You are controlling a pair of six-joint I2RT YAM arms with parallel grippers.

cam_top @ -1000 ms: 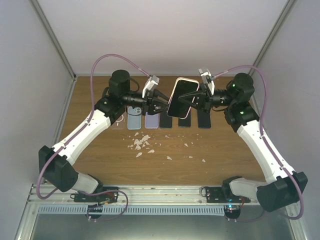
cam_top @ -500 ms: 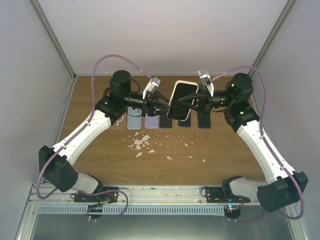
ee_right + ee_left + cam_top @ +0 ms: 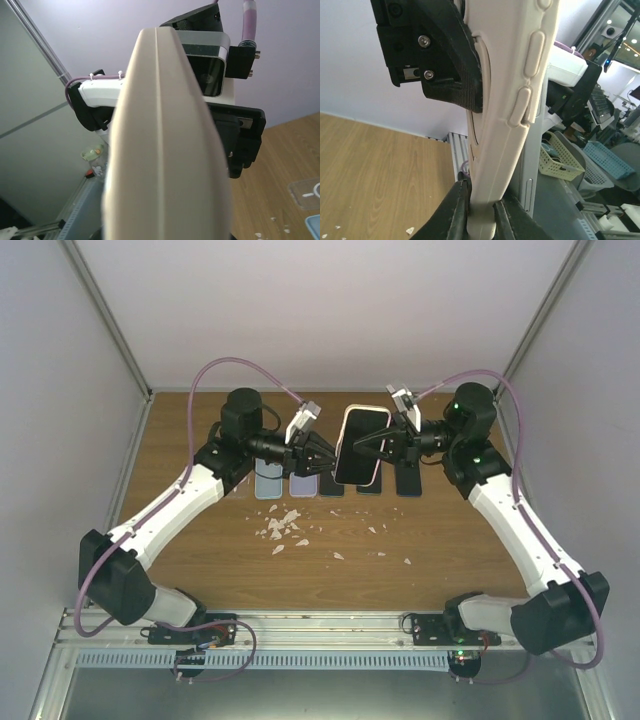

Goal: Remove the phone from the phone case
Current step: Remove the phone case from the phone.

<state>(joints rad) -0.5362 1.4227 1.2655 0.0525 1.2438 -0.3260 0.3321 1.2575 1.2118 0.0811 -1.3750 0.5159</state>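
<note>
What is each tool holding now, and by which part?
The cased phone, in the air: the left tool pinches its left edge, the right tool its right edge.

Robot lab: white-walled booth (image 3: 320, 310), aluminium rail (image 3: 330, 625)

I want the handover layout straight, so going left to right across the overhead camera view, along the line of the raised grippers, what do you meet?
left arm → left gripper → cased phone → right gripper → right arm

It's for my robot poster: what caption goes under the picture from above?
The left gripper and right gripper pinch a cased phone in the air above a wooden table.
</note>
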